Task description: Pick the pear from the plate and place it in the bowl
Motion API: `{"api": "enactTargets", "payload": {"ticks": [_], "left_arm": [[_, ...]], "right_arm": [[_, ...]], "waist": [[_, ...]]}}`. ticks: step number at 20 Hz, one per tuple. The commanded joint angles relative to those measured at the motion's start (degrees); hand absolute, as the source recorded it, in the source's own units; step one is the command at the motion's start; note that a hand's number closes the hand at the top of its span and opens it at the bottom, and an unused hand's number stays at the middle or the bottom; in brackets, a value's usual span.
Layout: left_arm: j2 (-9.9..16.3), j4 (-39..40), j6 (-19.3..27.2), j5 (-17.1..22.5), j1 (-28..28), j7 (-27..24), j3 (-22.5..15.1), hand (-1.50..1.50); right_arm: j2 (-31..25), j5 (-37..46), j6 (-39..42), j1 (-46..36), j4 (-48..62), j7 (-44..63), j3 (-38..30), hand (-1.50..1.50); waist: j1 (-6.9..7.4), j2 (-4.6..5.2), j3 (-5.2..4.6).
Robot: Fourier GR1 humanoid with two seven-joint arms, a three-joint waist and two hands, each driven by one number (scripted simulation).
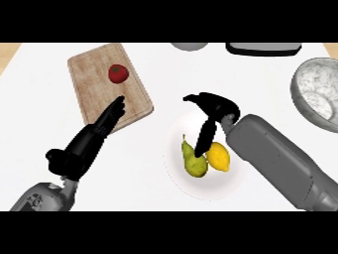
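Observation:
A green-yellow pear (193, 159) lies on a white plate (200, 191) at the counter's middle, touching a yellow lemon (219, 156) on its right. My right hand (214, 106) hangs above the plate's far side, fingers curled forward, with its thumb (206, 136) pointing down between pear and lemon; it holds nothing. The grey speckled bowl (325, 94) stands at the right edge, apart from the hand. My left hand (91, 139) rests open at the left, fingertips over the cutting board's middle.
A wooden cutting board (102, 79) at the back left carries a red tomato (118, 73). A grey round object (190, 46) and a dark tray (263, 48) sit along the far edge. Wooden strips flank the white counter.

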Motion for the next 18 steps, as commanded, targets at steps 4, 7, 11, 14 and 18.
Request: {"api": "enactTargets", "payload": {"ticks": [4,7,11,14,18], "left_arm": [[-0.03,1.46,-1.32,1.05,-2.03,0.39,2.41,0.00],[-1.48,1.07,-0.77,-0.31,-0.17,0.14,1.11,0.00],[-1.47,1.28,-1.63,-1.23,0.05,-0.40,1.35,0.00],[-2.56,0.52,-0.51,-1.47,-2.06,1.55,2.65,0.00],[-1.91,-2.89,-1.22,-1.87,-0.11,4.48,2.84,0.00]], "right_arm": [[5.50,-12.66,22.38,-11.64,8.35,17.76,-3.38,-1.50],[8.23,-15.08,25.21,-14.49,13.39,21.39,-5.81,-1.50],[12.00,-14.82,25.87,-16.71,20.09,22.17,-5.19,-1.50],[13.06,-15.95,26.83,-18.26,20.39,24.57,-5.62,-1.50],[14.25,-12.53,24.24,-15.62,18.58,23.30,-4.14,-1.50]], "waist": [[-0.15,0.02,0.08],[-0.42,-0.08,0.15],[-0.33,0.01,0.16],[-0.99,-0.18,0.18],[-1.25,-0.37,0.21]]}}
